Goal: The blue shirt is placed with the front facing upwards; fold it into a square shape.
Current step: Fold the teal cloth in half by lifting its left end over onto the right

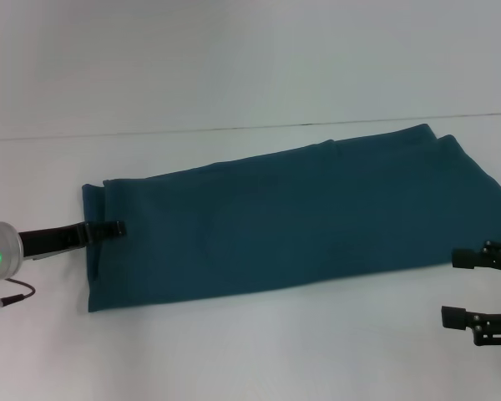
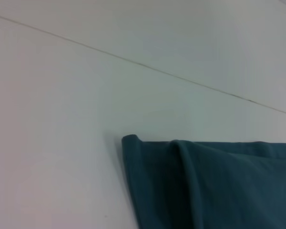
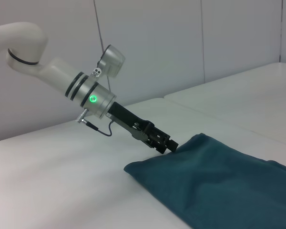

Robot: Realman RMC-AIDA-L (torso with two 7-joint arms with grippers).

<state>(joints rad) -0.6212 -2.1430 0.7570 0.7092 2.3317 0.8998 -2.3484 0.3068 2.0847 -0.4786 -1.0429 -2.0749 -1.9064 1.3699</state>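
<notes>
Nearest the camera in the head view, at the lower right edge of the frame, the right gripper [image 1: 484, 288] hangs just beside the shirt's right end, its two black fingers held well apart with nothing between them. At the middle left, the left gripper [image 1: 113, 226] lies low over the table with its black tips held apart at the shirt's left edge; it is not pinching the cloth there.

The blue shirt [image 1: 292, 217] stretches across the centre of the frame as a long band, already folded lengthwise, with no print or neckline showing. It lies on a white table [image 1: 234, 351], whose thin seam line runs across the upper part of the frame behind the shirt.

The fabric looks like a soft, matte knit: light, limp, and likely to sag or slide apart in layers when lifted. The left wrist view shows a rounded fold and stacked layers at the near corner [image 2: 133, 143], so a grasp should probably catch every layer at the end corners, close to the table surface, which looks smooth and slippery.
</notes>
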